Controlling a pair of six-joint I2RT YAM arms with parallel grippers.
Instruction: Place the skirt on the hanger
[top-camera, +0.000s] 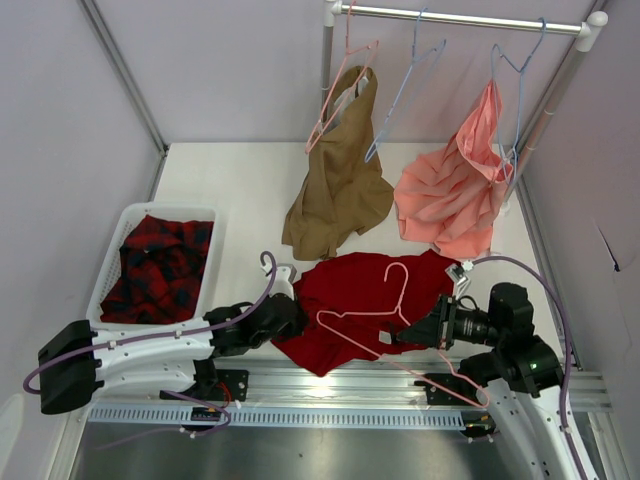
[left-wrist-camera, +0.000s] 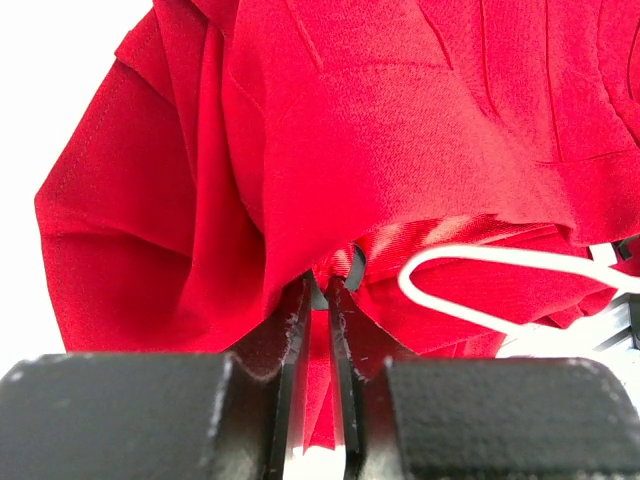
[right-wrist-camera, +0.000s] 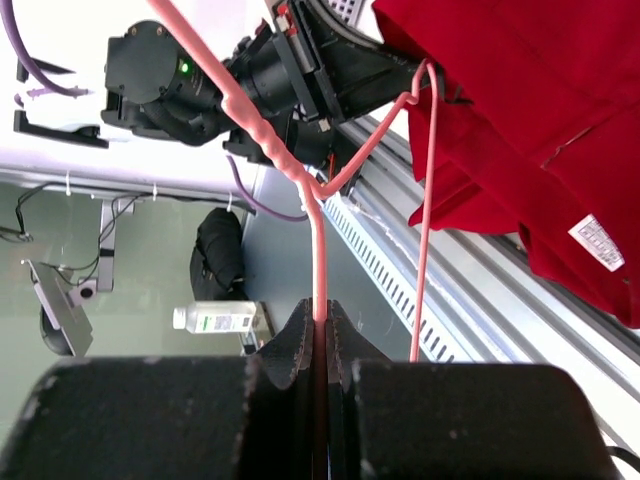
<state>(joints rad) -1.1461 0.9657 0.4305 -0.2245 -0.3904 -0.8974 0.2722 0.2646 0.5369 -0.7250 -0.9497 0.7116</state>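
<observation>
Garments: 4 – 1 red skirt (top-camera: 350, 290), 1 tan garment (top-camera: 335, 190), 1 salmon garment (top-camera: 450, 200), 1 plaid garment (top-camera: 160, 265). Hangers: 4 – 2 pink (pink hanger (right-wrist-camera: 320, 250) at the skirt, 2nd pink hanger (top-camera: 349, 30) on the rail (top-camera: 460, 14)), 2 blue (bare blue hanger (top-camera: 402, 100), loaded blue hanger (top-camera: 516, 110)). 1 rail, 1 basket (top-camera: 165, 208), 2 hands: left hand (left-wrist-camera: 327, 295), right hand (right-wrist-camera: 320, 315).

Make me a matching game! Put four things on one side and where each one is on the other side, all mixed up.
Things:
1. red skirt
2. plaid garment
3. tan garment
4. pink hanger

Places:
A. in the white basket
B. pinched in the right gripper
C. hanging from the rail
D. pinched in the left gripper

Pairs: 1-D, 2-A, 3-C, 4-B.
</observation>
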